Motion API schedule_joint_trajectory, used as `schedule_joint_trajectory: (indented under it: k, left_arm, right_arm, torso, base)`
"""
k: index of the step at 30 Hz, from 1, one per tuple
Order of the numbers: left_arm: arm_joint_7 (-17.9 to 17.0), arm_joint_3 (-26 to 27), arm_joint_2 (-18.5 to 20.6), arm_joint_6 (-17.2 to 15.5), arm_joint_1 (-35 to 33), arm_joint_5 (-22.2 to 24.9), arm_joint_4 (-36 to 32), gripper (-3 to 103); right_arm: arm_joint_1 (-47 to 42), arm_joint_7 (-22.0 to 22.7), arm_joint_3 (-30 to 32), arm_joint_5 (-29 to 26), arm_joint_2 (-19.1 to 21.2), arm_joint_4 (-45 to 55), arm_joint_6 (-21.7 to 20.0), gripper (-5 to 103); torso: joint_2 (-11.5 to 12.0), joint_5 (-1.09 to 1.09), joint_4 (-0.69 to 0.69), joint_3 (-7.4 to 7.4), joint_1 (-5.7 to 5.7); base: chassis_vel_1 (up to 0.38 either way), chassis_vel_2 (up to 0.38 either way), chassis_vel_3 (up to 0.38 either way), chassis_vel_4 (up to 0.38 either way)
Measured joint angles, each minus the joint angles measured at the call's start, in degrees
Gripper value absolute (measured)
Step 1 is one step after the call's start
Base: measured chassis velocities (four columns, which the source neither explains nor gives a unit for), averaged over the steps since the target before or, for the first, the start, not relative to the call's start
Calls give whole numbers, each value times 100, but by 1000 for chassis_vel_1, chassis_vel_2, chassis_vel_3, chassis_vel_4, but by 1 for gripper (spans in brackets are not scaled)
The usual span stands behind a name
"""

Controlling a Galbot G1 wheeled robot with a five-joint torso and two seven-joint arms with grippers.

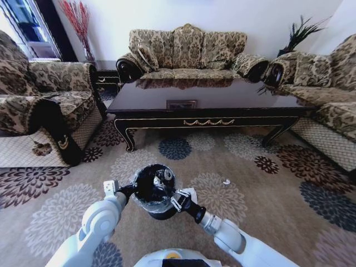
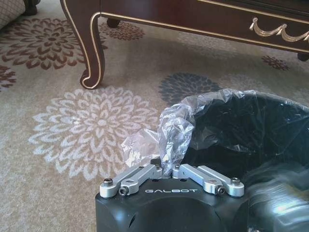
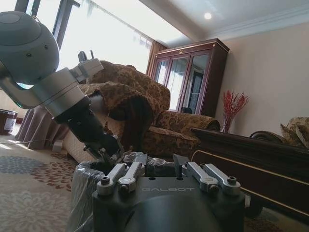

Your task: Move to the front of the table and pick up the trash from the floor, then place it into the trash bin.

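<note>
Both grippers at trash bin point(image 1: 154, 190) on carpet point(image 1: 250, 189) before coffee table point(image 1: 211, 105). Left gripper point(image 2: 166, 170) jaws pinch liner point(image 2: 169, 133), likely steadying bin. Right gripper point(image 3: 157, 166) at opposite rim, jaws slightly parted. White scrap point(image 1: 226, 181) lies right of bin.

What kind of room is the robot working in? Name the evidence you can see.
Most likely a home living room: patterned sofas surround a long dark coffee table on a floral carpet, and a glass-fronted cabinet stands behind.
</note>
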State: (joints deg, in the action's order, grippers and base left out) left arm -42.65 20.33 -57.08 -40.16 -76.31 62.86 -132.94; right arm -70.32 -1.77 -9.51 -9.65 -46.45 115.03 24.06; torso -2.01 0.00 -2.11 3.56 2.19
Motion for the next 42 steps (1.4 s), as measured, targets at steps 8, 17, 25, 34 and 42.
schedule_joint_trajectory:
  k: [8,17,25,34,42]
  left_arm:
    - [0,75,14,0,-41,6,-24,4]
    - [-145,394,173,0,-189,157,-96,4]
    - [-224,711,337,40,-313,222,-115,4]
    - [-283,1019,438,66,-369,347,-160,4]
    - [-329,1276,549,74,-542,456,-265,4]
  right_arm:
    - [-48,93,216,-204,57,225,-20,62]
    - [149,514,766,-1479,48,623,-405,94]
    - [193,1855,1105,-2170,-255,492,-1342,100]
    - [134,3491,1163,-2596,-825,-579,-2103,100]
    - [349,4487,1187,-2858,-1530,-1489,-2429,100]
  torso:
    - [0,0,-1,0,0]
    - [0,0,0,0,0]
    - [0,-1,1,0,0]
    - [0,0,0,0,0]
    - [0,0,0,0,0]
  base:
    - [0,0,0,0]
    - [0,0,0,0]
    - [0,0,0,0]
    - [0,0,0,0]
    - [0,0,0,0]
